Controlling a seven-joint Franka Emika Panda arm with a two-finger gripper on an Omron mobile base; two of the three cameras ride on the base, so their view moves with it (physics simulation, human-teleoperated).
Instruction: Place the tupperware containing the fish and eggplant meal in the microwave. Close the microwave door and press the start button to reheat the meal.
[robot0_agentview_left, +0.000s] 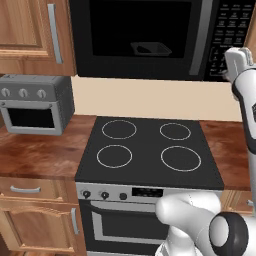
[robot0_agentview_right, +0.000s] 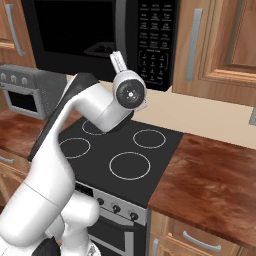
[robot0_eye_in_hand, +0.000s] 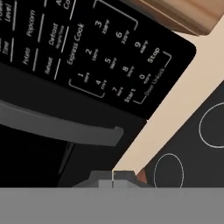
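The black microwave (robot0_agentview_left: 150, 37) hangs above the stove with its door (robot0_agentview_left: 135, 30) shut and the grey handle strip (robot0_agentview_left: 200, 40) upright beside the keypad (robot0_agentview_left: 232, 30). Through the dark glass the tupperware (robot0_agentview_left: 150, 48) shows faintly inside, also as a tupperware outline (robot0_agentview_right: 100, 50) in the right base view. The meal in it is too dark to make out. My gripper (robot0_agentview_right: 116, 56) points forward at the microwave's front, by the lower part of the keypad (robot0_agentview_right: 157, 40). In the hand view the fingertips (robot0_eye_in_hand: 105, 178) sit pressed together, shut and empty, a short way from the Start button (robot0_eye_in_hand: 130, 95).
A grey toaster oven (robot0_agentview_left: 35, 105) stands on the wooden counter at left. The black stove top (robot0_agentview_left: 147, 147) with its ring burners lies below the hand. Wooden cabinets (robot0_agentview_right: 220, 45) flank the microwave, and a counter (robot0_agentview_right: 210, 175) stretches to the right.
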